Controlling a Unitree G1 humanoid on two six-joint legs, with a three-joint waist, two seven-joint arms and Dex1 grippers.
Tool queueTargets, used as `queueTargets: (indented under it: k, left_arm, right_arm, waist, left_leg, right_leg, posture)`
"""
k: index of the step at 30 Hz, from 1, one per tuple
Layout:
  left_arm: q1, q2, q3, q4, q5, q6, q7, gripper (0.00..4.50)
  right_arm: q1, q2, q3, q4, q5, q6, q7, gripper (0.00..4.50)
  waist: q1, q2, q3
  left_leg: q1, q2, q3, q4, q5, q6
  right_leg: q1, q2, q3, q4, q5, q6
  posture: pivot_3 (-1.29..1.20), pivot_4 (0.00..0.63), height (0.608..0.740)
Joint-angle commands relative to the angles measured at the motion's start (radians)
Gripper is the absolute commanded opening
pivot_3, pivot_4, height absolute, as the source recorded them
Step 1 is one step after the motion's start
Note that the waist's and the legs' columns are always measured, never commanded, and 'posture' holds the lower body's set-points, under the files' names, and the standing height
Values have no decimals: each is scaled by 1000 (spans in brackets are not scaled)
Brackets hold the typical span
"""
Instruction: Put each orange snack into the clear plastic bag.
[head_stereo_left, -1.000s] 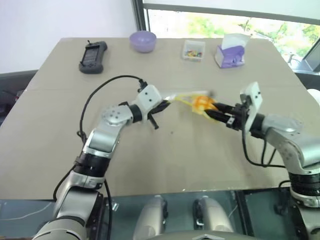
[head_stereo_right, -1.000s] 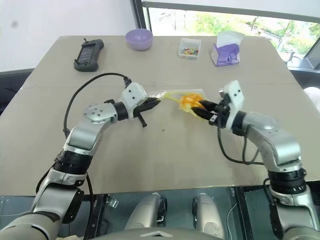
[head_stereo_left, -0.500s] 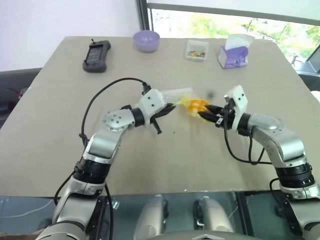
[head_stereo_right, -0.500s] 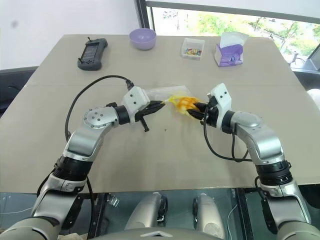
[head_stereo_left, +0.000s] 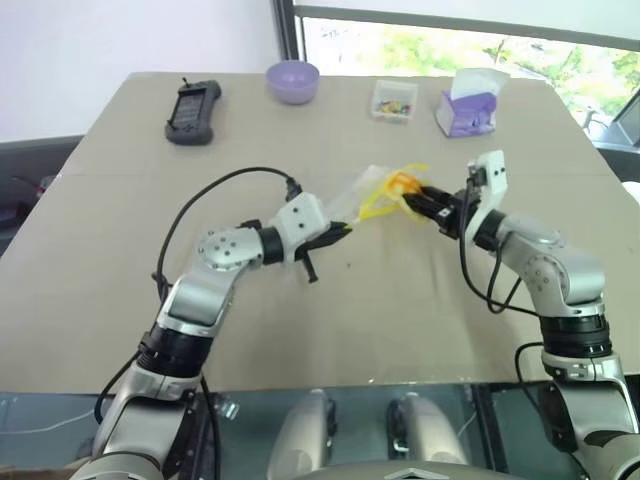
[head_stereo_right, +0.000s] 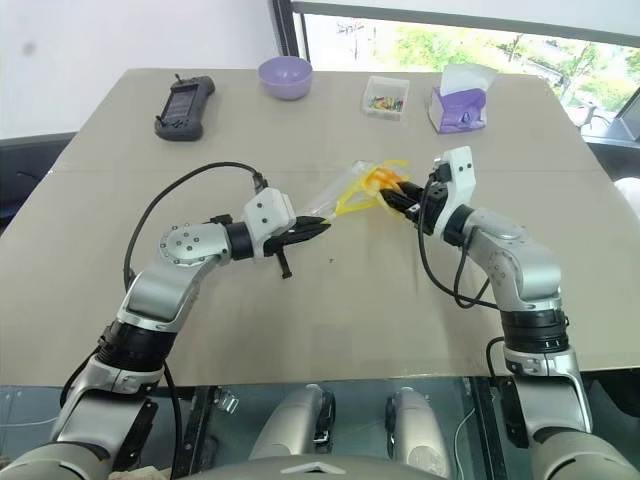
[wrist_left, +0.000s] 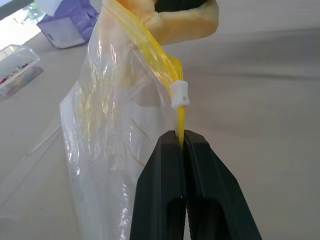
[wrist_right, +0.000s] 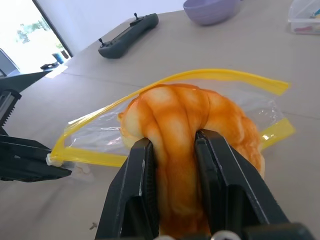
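Head views: left end effector (head_stereo_left: 343, 229) clenched on the yellow seal strip at one corner of the bag (head_stereo_left: 362, 196), holding it up off the desk (head_stereo_left: 120, 250). Right end effector (head_stereo_right: 392, 194) grasping the bun (head_stereo_right: 381, 181), squeezed between its fingers, right at the bag mouth. A second ago the bun sat lower and nearer the robot with the bag stretched flatter; since then the right arm has pushed it away from the robot and into the opening, and the left has drawn the bag corner back a little. Judgement: insertion under way, bun not yet let go

Left wrist view: fingers (wrist_left: 165, 200) shut tight on the strip, just below the white slider (wrist_left: 180, 93); bag hangs open beside them, bun at the far end of the mouth

Right wrist view: bun (wrist_right: 190, 120) pinched and dented between the fingers (wrist_right: 137, 185); yellow strip loops over and under it, so it looks partway through the mouth. Next I'd expect push deeper, then release

Remote, bowl, small clear box, tissue pack at the far edge, well apart
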Motion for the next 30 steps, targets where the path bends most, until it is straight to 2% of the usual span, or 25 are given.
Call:
queueTargets:
  k: [1,5,9,12,14,18,20,22,27,30]
  left_arm:
    - [-25,0,19,-4,-20,-38,-11,0]
    - [-26,2,9,-4,-22,-71,-31,0]
    - [-19,0,5,-13,-26,-88,-47,0]
    - [-15,-2,-2,-21,-30,-102,-65,0]
    - [-16,0,-6,-19,-21,-116,-72,0]
    - [-19,3,-9,-11,-10,-131,-80,0]
    - [-16,14,-11,-3,6,-147,-84,0]
    - [-11,21,-10,6,11,-158,-85,0]
    - [-8,24,-10,19,18,-172,-78,0]
    - [-6,17,-1,24,13,-173,-64,0]
  right_arm:
    - [23,-10,66,-55,-55,-80,32,1193]
    - [43,-67,183,-57,-183,-173,75,1193]
    - [29,-10,111,-66,-90,-125,67,1193]
    - [5,8,95,-51,-83,-108,54,1193]
    - [2,15,100,-51,-83,-109,59,1193]
    - [18,-32,192,-9,-189,-218,116,1193]
    - [-15,43,81,-34,-26,-117,99,1193]
    - [-49,86,14,-35,49,-64,75,1193]
    - [-89,127,-77,70,68,-7,-31,1193]
    - [-83,82,9,117,-87,-77,-85,1193]
  waist:
    - [0,0,0]
    - [-1,0,0]
    - [0,0,0]
    - [-1,0,0]
    - [-1,0,0]
    - [1,0,0]
    - [0,0,0]
    - [-6,0,0]
    - [1,0,0]
    - [1,1,0]
  left_leg:
    - [0,0,0,0,0,0]
    - [0,0,0,0,0,0]
    - [0,0,1,0,0,0]
    - [0,1,0,0,0,0]
    - [0,1,0,0,0,0]
    - [0,0,0,0,0,0]
    - [0,0,1,0,0,0]
    - [0,1,1,0,0,0]
    - [1,1,0,0,0,0]
    - [0,1,0,0,0,0]
  right_leg:
    - [0,0,0,0,0,0]
    - [0,0,-1,0,0,0]
    - [0,0,-1,0,0,0]
    - [0,1,-1,1,0,0]
    - [0,1,-1,0,0,0]
    - [0,1,-1,0,0,0]
    - [0,1,-1,0,0,0]
    - [0,1,-1,0,0,0]
    - [0,1,-1,1,0,0]
    - [0,1,-1,1,0,0]
  posture:
    - [0,150,740]
    - [0,150,740]
    - [0,150,740]
    - [0,150,740]
    - [0,150,740]
    - [0,150,740]
    - [0,150,740]
    - [0,150,740]
    - [0,150,740]
    - [0,150,740]
